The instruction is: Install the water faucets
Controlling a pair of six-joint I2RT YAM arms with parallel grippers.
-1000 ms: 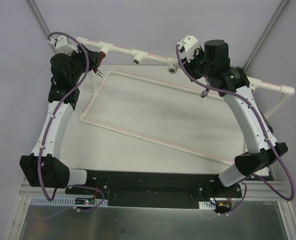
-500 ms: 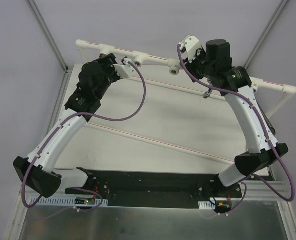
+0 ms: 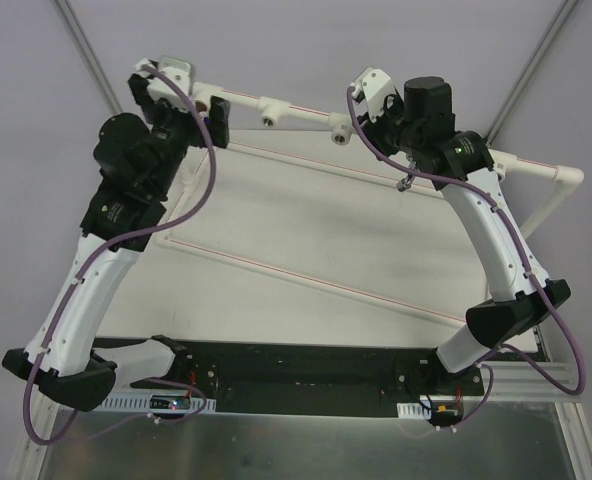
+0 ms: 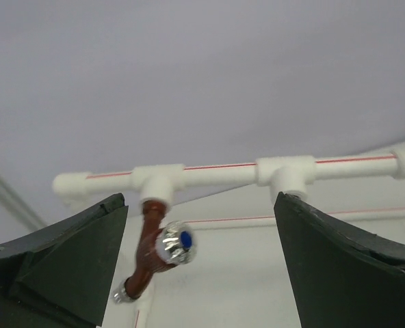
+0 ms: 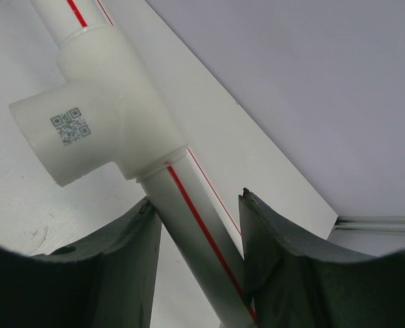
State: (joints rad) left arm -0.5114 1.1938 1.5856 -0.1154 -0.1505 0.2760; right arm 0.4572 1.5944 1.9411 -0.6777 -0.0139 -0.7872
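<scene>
The reddish-brown water faucet (image 4: 151,242), with a silver knob and blue cap, hangs from a white tee (image 4: 158,183) on the back pipe. My left gripper (image 4: 199,263) is open wide. The faucet stands between its fingers, nearer the left one, and touches neither. From above, the left gripper (image 3: 214,118) sits at the pipe's left end. My right gripper (image 5: 196,239) is shut on the white pipe (image 5: 189,232) just below another tee (image 5: 100,116), seen from above at the right gripper (image 3: 369,128). A small silver-grey piece (image 3: 405,182) shows beside the right arm, too small to make out.
An empty tee (image 3: 268,107) and a second tee (image 3: 341,128) face out from the back pipe. The red-striped pipe frame (image 3: 306,275) crosses the white table. A pipe elbow (image 3: 568,177) juts out at the right edge. Metal posts rise at both back corners.
The left jaws have spread wide and let go of the reddish-brown faucet, which stays in its tee. The left arm has swung about. The right gripper keeps its hold on the pipe.
</scene>
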